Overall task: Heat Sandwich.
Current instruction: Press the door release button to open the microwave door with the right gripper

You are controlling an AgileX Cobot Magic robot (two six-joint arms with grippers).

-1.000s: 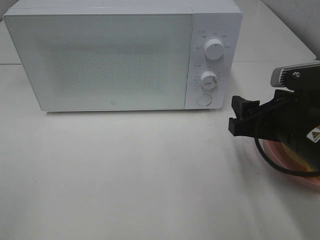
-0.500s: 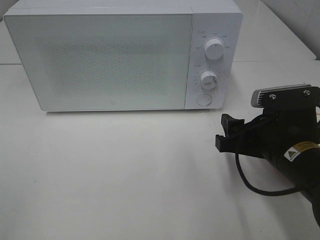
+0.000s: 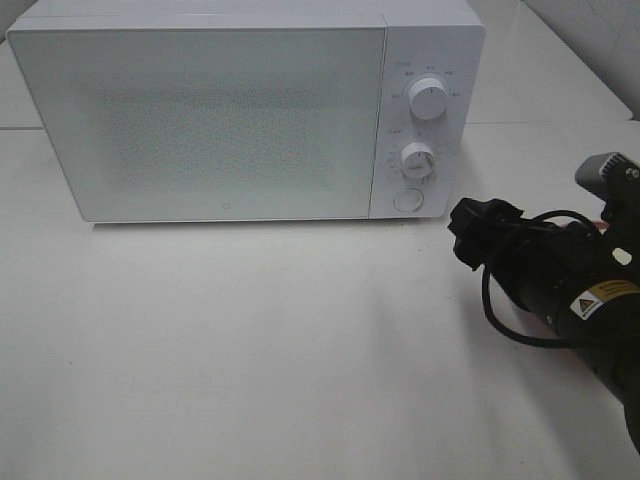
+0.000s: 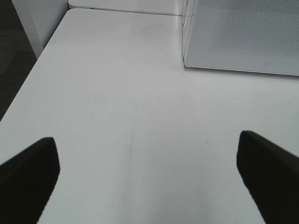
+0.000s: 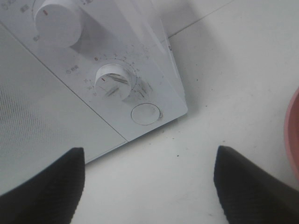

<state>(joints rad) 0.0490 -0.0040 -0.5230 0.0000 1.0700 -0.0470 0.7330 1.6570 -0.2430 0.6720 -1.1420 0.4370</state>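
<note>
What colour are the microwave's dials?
White, matching the microwave body; the dials show best in the right wrist view.

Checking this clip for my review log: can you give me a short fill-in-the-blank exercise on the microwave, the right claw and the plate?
1. The microwave door is ____.
2. Just below the lower dial sits a round ____.
3. The right claw is ____, with nothing between its fingers.
4. The plate edge in the right wrist view is coloured ____.
Missing words: closed; button; open; pink.
</note>
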